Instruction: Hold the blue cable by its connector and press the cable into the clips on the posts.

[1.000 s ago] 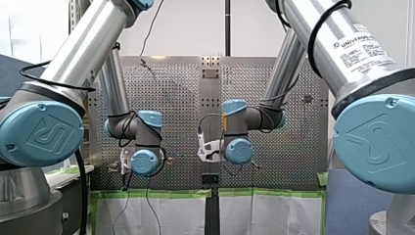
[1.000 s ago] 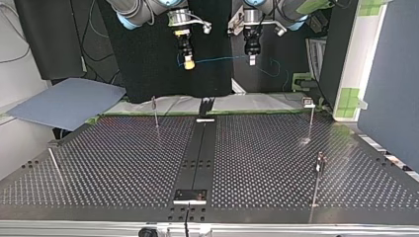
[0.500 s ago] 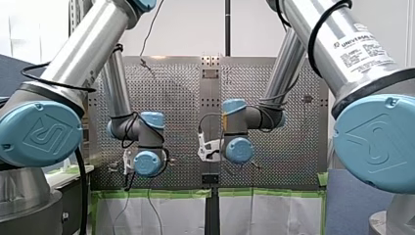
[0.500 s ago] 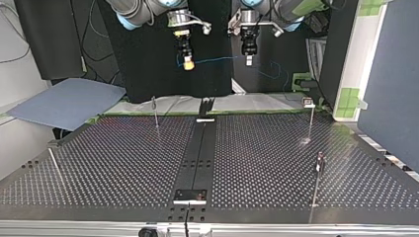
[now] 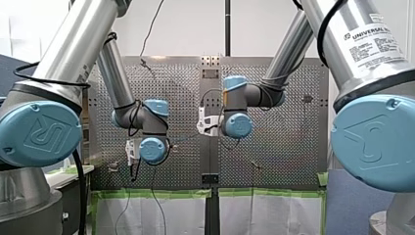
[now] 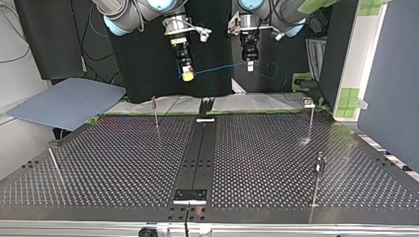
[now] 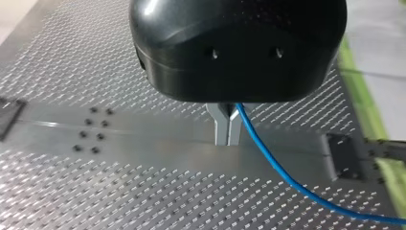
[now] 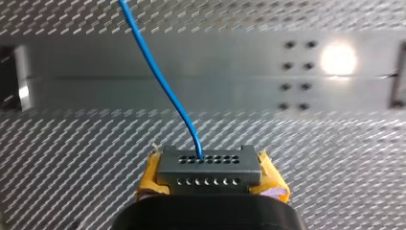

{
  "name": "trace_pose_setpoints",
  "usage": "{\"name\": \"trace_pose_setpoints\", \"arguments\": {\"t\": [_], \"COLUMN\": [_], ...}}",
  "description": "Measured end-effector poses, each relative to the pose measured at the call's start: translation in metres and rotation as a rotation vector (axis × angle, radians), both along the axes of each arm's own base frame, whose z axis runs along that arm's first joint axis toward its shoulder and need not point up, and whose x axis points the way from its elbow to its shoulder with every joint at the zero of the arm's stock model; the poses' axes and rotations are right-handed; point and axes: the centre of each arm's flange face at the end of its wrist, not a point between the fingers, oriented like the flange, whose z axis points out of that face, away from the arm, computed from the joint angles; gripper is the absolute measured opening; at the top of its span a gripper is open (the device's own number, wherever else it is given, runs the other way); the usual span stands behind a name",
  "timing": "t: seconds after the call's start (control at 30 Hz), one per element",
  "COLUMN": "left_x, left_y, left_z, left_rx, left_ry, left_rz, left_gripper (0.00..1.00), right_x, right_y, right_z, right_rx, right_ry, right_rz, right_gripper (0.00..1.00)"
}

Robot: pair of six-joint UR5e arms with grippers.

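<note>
Gripping the connector (image 8: 209, 167) between its yellow pads (image 8: 149, 179), my right gripper (image 6: 188, 75) is clamped on the grey block. The block's holed face looks out ahead of the fingers. The cable (image 8: 160, 79) leaves one hole in the upper row and runs on ahead of this gripper in a gentle curve, clear of the upright board.

My left gripper (image 7: 227, 139) has its metal fingers (image 7: 220, 124) pressed together and closed on the cable. The blue line comes out at the side of the fingers, close under the black body, and sweeps away beside and beneath the gripper.

In the top view the cable spans the gap between the two grippers, almost straight and rising slightly toward my left one. Past my left gripper, on the side away from my right, a slack length hangs in a loose loop.

Both grippers are held in front of the upright board, fingers pointing at it. The thin posts (image 6: 155, 111) stick out from the board, well apart from both grippers, and the cable touches none of them. The clips at their tips are too small to make out.
</note>
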Motion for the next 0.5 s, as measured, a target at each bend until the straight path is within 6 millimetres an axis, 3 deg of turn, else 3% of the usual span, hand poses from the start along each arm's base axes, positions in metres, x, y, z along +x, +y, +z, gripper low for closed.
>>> {"name": "trace_pose_setpoints", "arguments": {"t": [0.5], "left_x": [0.033], "left_y": [0.003], "left_z": [0.079], "left_rx": [-0.095], "left_ry": [-0.089], "left_rz": [0.128], "left_gripper": [0.01], "right_x": [0.018], "right_y": [-0.026], "right_z": [0.122], "right_rx": [-0.092], "right_ry": [-0.106], "right_rz": [0.067], "right_gripper": [0.00]}}
